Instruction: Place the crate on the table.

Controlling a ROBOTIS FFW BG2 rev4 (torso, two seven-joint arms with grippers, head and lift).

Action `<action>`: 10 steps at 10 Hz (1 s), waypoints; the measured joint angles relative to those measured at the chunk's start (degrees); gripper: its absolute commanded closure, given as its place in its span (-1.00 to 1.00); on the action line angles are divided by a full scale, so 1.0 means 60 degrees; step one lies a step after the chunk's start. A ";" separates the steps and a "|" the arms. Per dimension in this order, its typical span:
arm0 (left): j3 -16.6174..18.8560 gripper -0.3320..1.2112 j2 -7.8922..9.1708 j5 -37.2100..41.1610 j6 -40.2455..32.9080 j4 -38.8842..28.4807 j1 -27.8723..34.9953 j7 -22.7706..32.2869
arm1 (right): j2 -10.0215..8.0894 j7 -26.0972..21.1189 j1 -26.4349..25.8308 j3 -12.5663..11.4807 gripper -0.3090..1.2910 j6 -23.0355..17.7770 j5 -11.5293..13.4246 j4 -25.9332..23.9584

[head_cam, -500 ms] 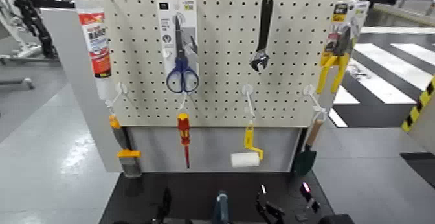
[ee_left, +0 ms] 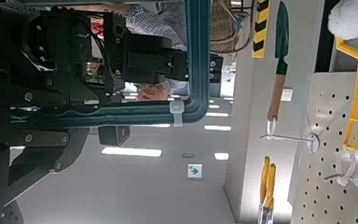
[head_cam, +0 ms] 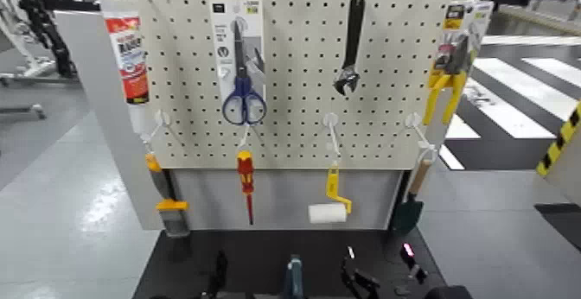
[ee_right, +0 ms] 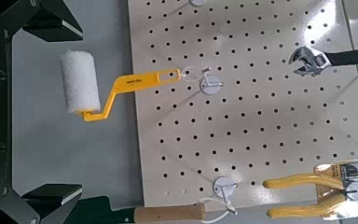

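Of the crate, only the upright blue handle (head_cam: 295, 281) shows, at the bottom edge of the head view, in front of the black table (head_cam: 259, 249). The same teal handle bar (ee_left: 200, 56) crosses the left wrist view. Dark parts of my left gripper (head_cam: 216, 276) rise to the left of the handle; it is shut, and it holds nothing. My right gripper (head_cam: 359, 281) stands to the right of the handle. In the right wrist view its black fingers (ee_right: 47, 198) stand wide apart, open, with the paint roller showing between them.
A beige pegboard (head_cam: 294, 69) stands upright behind the table, hung with scissors (head_cam: 243, 86), a wrench (head_cam: 350, 47), a red screwdriver (head_cam: 246, 181), a yellow paint roller (head_cam: 329, 207) and yellow pliers (head_cam: 445, 91). A person in a checked shirt (ee_left: 158, 19) shows beyond the handle.
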 measured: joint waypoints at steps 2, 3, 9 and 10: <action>0.0126 0.97 0.0027 0.0000 0.0098 -0.0002 0.0020 0.0108 | 0.0012 -0.0005 -0.0004 0.0002 -0.43 0.0000 0.0000 0.0000; 0.0212 0.97 0.0056 0.0000 0.0140 -0.0021 0.0019 0.0176 | 0.0014 -0.0002 -0.0003 0.0004 -0.43 0.0000 0.0000 0.0004; 0.0618 0.97 0.0144 -0.0005 0.0309 0.0241 -0.0271 0.0324 | 0.0016 -0.0002 -0.0011 0.0003 -0.43 -0.0064 -0.0018 0.0055; 0.0627 0.97 0.0176 -0.0013 0.0379 0.0417 -0.0418 0.0324 | 0.0015 -0.0003 -0.0018 0.0004 -0.43 -0.0075 -0.0030 0.0067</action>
